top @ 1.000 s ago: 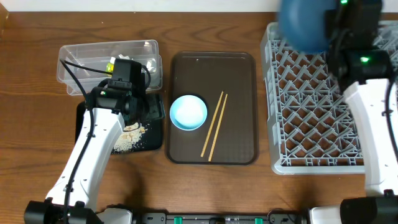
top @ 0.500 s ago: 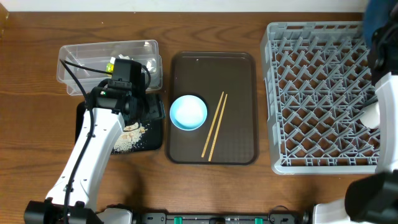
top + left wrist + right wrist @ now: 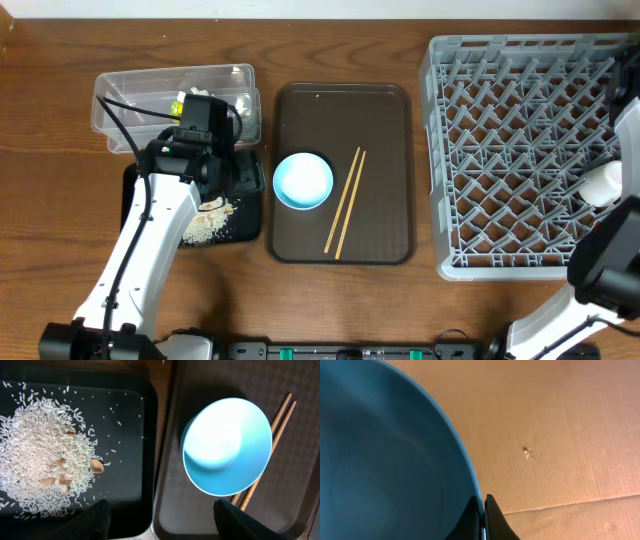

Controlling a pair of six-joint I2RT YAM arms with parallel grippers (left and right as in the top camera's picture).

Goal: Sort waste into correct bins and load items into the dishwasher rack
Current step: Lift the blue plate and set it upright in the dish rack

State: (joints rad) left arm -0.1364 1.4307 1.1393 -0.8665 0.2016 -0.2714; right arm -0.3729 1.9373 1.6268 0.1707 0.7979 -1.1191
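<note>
dark-blue dish [image 3: 385, 460] swung beyond overhead view, right gripper [image 3: 483, 502] pinching rim

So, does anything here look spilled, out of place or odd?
Yes. The right gripper pinches the rim of the dark-blue dish over brown cardboard, not over the dishwasher rack. The rice lies inside the black tray, not spilled.

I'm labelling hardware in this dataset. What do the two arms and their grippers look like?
The left arm and right arm have white rounded links with black joint housings; a black cable loops beside the left. Left gripper fingers look black, right gripper fingers dark and slim.
</note>
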